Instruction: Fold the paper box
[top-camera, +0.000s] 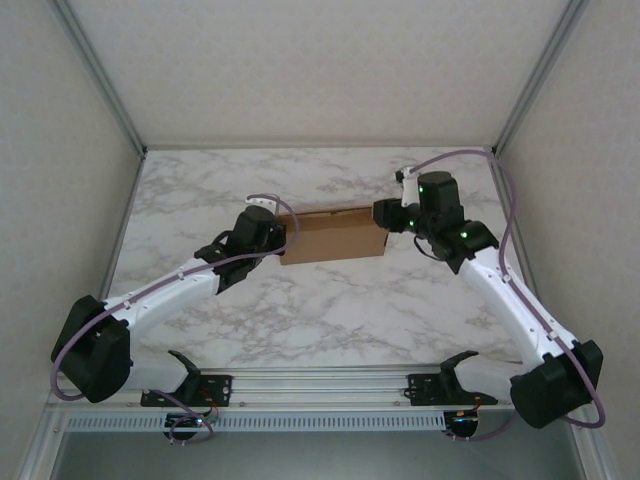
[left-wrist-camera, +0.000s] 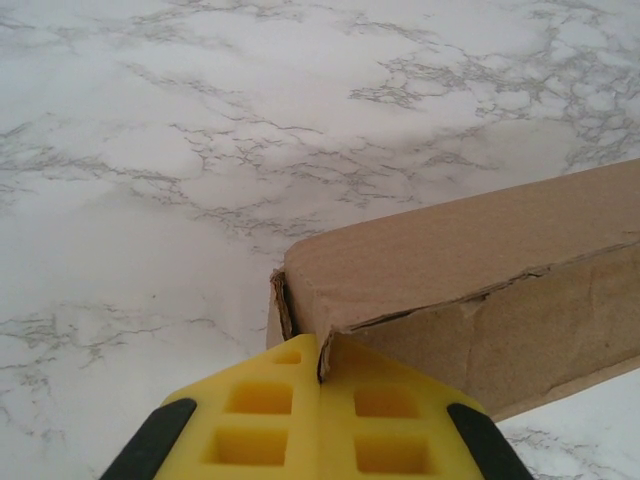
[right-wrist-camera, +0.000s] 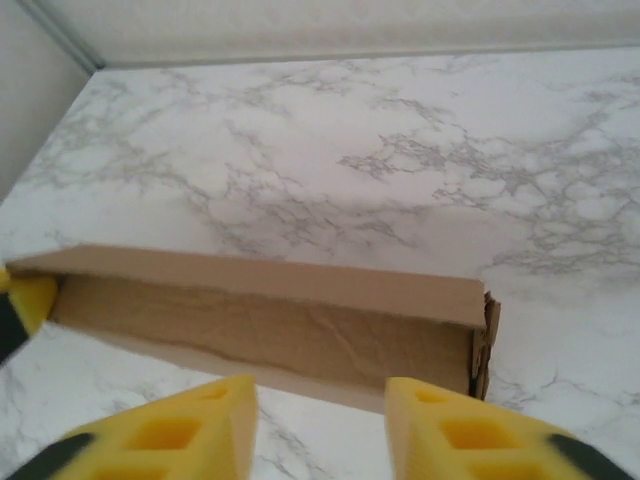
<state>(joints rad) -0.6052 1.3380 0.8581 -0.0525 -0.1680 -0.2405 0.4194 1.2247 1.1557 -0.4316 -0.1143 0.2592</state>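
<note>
**Marble-patterned bench inside pale walls: box held up at one end, free at the other**

The paper box (top-camera: 335, 237) is held up above the bench, slightly toward 12 o'clock of centre, running long-ways from 9 to 3 o'clock. It is still open along its long side, with the top panel overhanging a creased side wall. The left end effector (top-camera: 283, 232) is at the box's 9 o'clock end. Its yellow fingers are pressed together and clamped on a thin cardboard edge at the corner, in my judgement to hold the box up in the air. The right end effector (top-camera: 385, 215) stands at the 3 o'clock end, facing the side wall with its fingers apart and holding nothing. It appears set to press or re-grip that wall. The 3 o'clock corner shows a ragged, slightly gaping seam, so the closure looks incomplete there.
</note>
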